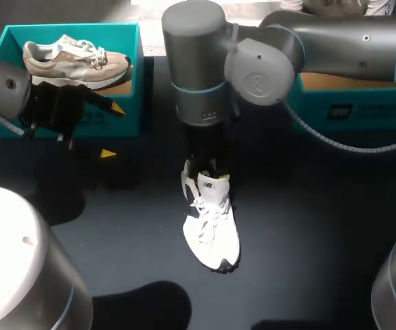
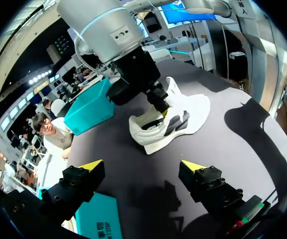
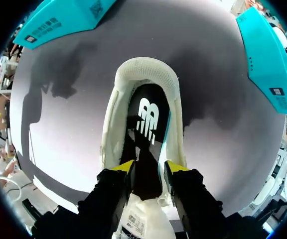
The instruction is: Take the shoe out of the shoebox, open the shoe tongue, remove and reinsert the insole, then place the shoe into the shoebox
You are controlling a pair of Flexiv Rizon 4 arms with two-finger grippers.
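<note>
Insole step by my read: the white shoe [image 1: 212,227] lies out on the dark surface [image 1: 308,227], toe toward the robot, and the right gripper [image 3: 147,167] is down in its opening, right over the black insole [image 3: 148,117], with the tongue [image 3: 133,219] folded forward under the wrist. I honestly can't tell whether those jaws have hold of the insole or only sit above it. The left gripper [image 1: 112,130] hangs well off to the side by the teal shoebox [image 1: 67,31], jaws wide apart and holding nothing. My tip: nothing pins the shoe down, so work the insole slowly and along the shoe's length. Better yet, bring that free left gripper in to steady the toe so the shoe doesn't skid or lift.
</note>
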